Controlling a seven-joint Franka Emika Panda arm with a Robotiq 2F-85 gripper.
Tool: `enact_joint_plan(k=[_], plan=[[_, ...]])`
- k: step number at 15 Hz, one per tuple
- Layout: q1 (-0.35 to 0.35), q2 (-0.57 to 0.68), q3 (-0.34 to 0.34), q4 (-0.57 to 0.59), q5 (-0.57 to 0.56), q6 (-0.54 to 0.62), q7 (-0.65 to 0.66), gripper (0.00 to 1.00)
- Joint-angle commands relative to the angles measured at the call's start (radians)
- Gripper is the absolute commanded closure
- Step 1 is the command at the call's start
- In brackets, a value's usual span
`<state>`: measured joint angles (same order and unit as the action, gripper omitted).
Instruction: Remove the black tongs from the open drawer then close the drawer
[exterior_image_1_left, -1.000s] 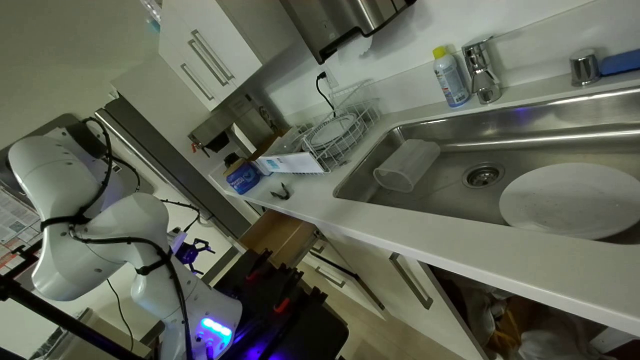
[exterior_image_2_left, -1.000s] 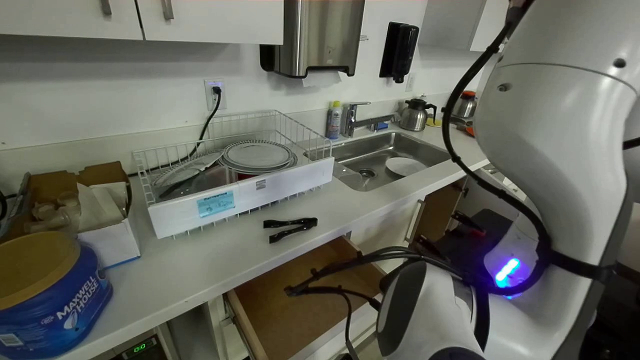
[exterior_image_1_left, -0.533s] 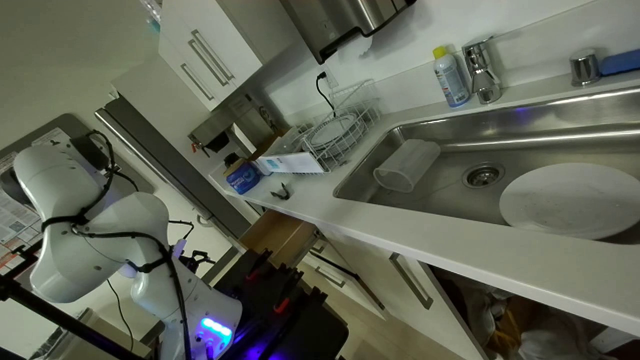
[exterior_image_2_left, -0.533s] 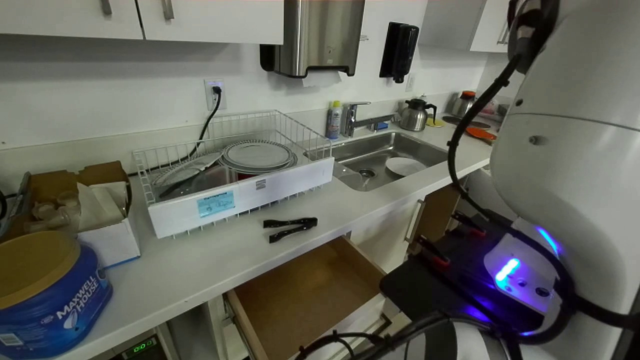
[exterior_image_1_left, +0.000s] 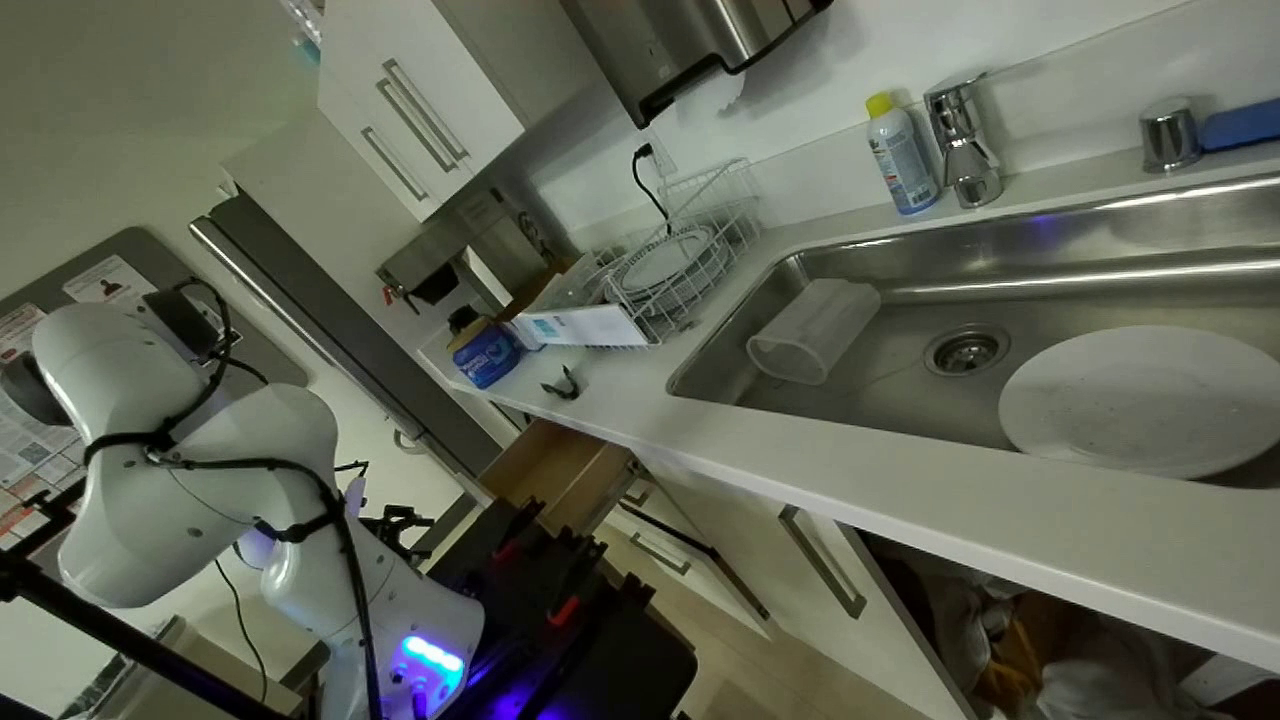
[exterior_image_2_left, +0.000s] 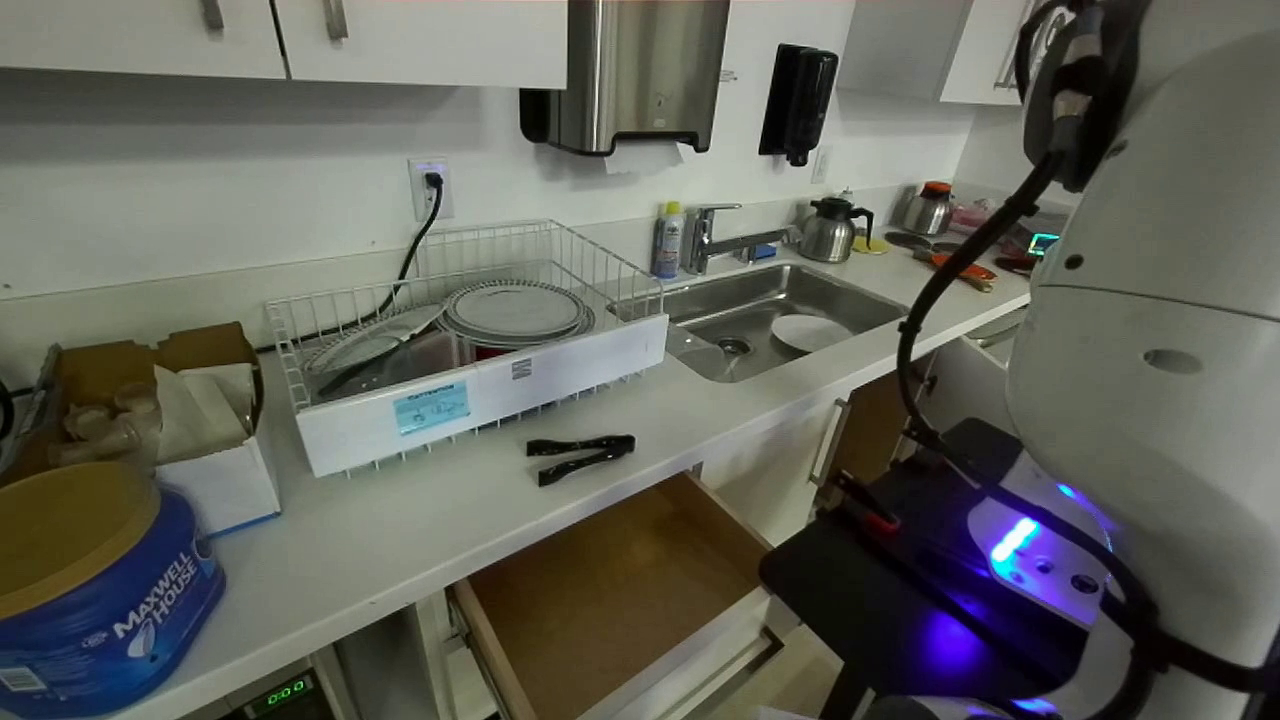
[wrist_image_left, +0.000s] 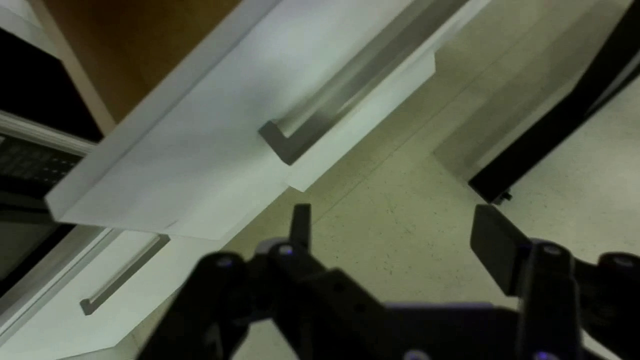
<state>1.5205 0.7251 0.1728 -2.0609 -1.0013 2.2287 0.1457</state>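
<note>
In the wrist view the gripper (wrist_image_left: 396, 231) is spread wide, its two fingers (wrist_image_left: 301, 225) well apart and floor (wrist_image_left: 390, 200) showing between them; it has hold of nothing. The drawer (wrist_image_left: 215, 135) stands pulled out, and its handle (wrist_image_left: 320, 125) shows higher in that view, apart from the fingers. The tongs (exterior_image_2_left: 590, 444) are already out: in both exterior views they lie on the counter (exterior_image_2_left: 400, 520), between drawer and rack (exterior_image_2_left: 500, 393), prongs parted, the joined end toward the sink (exterior_image_2_left: 730, 315). The arm (exterior_image_2_left: 1150, 430) stands well apart from the tongs.
</note>
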Motion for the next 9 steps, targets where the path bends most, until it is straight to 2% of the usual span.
enact_joint_plan(k=[1,3,6,7,9], plan=[[-0.029,0.005,0.029,0.007,-0.020,-0.020,0.006,0.26],[-0.034,0.008,0.034,0.007,-0.019,-0.019,0.005,0.40],[-0.033,0.010,0.036,0.007,-0.019,-0.019,0.005,0.41],[-0.033,0.011,0.037,0.007,-0.019,-0.019,0.005,0.66],[-0.016,0.011,0.009,0.004,-0.071,-0.040,0.036,0.76]])
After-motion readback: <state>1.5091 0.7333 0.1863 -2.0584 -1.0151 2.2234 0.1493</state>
